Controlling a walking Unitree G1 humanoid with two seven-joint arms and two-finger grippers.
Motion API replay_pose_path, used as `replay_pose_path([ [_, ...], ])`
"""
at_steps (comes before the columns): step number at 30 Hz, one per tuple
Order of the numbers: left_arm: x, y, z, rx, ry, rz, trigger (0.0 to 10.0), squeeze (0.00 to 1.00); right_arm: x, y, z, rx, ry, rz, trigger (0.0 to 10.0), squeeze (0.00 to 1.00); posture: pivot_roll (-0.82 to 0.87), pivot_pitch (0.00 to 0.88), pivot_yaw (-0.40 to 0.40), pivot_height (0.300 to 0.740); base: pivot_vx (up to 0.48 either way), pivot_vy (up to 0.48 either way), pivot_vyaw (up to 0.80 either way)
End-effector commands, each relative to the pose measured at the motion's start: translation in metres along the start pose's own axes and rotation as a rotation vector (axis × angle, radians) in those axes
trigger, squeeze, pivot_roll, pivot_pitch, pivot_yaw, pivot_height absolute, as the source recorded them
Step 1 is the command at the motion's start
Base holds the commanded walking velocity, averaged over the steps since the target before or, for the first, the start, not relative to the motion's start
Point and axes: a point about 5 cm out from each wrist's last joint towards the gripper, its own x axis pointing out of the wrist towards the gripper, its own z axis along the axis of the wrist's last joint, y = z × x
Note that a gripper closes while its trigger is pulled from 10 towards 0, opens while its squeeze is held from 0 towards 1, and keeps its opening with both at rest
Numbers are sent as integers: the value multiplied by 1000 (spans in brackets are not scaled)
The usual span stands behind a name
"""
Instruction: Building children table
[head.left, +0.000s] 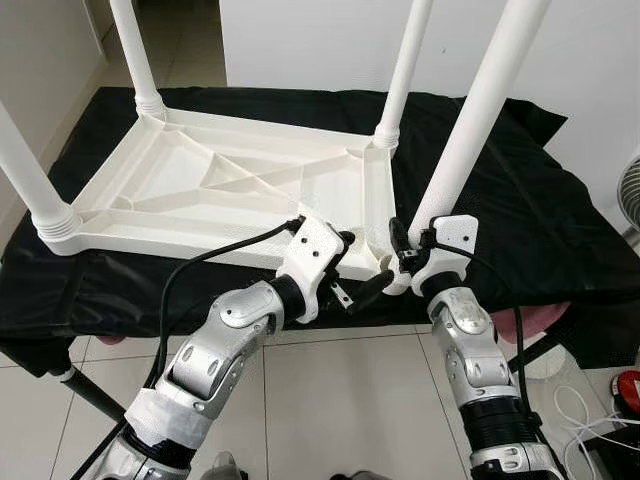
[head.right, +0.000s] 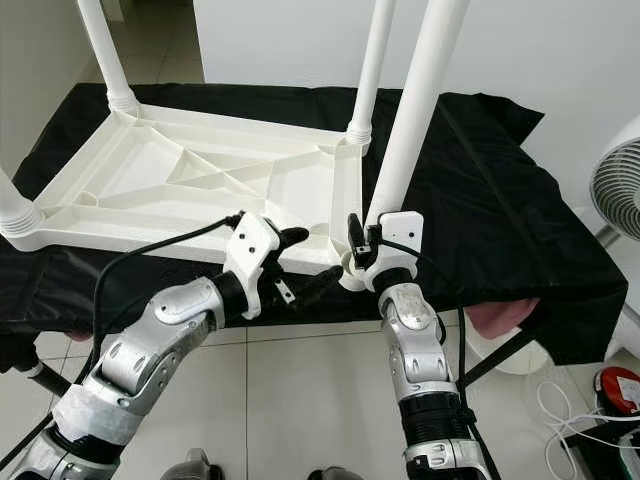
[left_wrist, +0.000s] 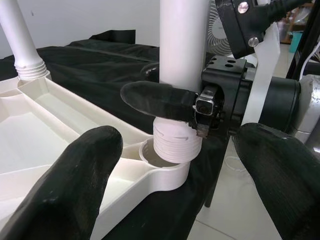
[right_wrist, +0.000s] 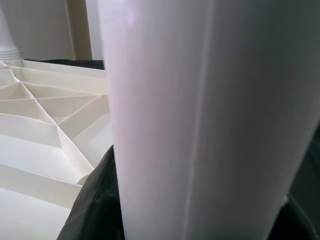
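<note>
A: Where is the tabletop (head.left: 230, 185)?

B: It lies upside down, ribbed underside up, on a black cloth (head.left: 540, 210) over a low stand. Three white legs already stand in its corners: one at the far left (head.left: 135, 55), one at the far right (head.left: 403, 70), one at the near left (head.left: 30, 175).

A: And the fourth leg (head.left: 478, 110)?

B: At the near right corner, leaning a little to the right as it rises. Its threaded end (left_wrist: 172, 145) sits at the corner socket (left_wrist: 165, 172), with the ridges still above the rim.

A: What is the right gripper (head.left: 402, 262) doing?

B: It is clamped on that leg just above the thread. One black finger (left_wrist: 157, 100) wraps across the front of the tube, and in the right wrist view the leg (right_wrist: 200, 120) stands right against the camera.

A: And the left gripper (head.left: 358, 270)?

B: It hovers just left of the socket at the near edge of the tabletop, fingers spread wide and holding nothing. One fingertip (left_wrist: 70, 180) looks to be over the tabletop's edge, though it is blurred there, so I cannot say whether it touches.

A: Anything else around?

B: A fan (head.right: 615, 190) on the right, and a tiled floor (head.left: 350, 400) below.
</note>
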Motion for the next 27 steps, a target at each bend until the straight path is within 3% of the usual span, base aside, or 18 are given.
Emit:
replay_pose_path([
  [1,-1,-9,-1,1,13,-134,10000,0,-2,-1,-7,9,28,6,10000,0,13,62,-27,740,0,0,0],
  [16,-3,-18,-3,-11,43,-168,10000,0,12,9,-16,-6,60,115,10000,0,19,69,-31,740,0,0,0],
  [22,-4,-19,-3,-15,49,-167,10000,0,5,17,-19,-8,50,197,10000,0,19,68,-31,740,0,0,0],
  [27,-5,-18,-2,-11,53,-168,10000,0,-5,11,-24,-24,61,207,10000,0,16,70,-26,740,0,0,0],
])
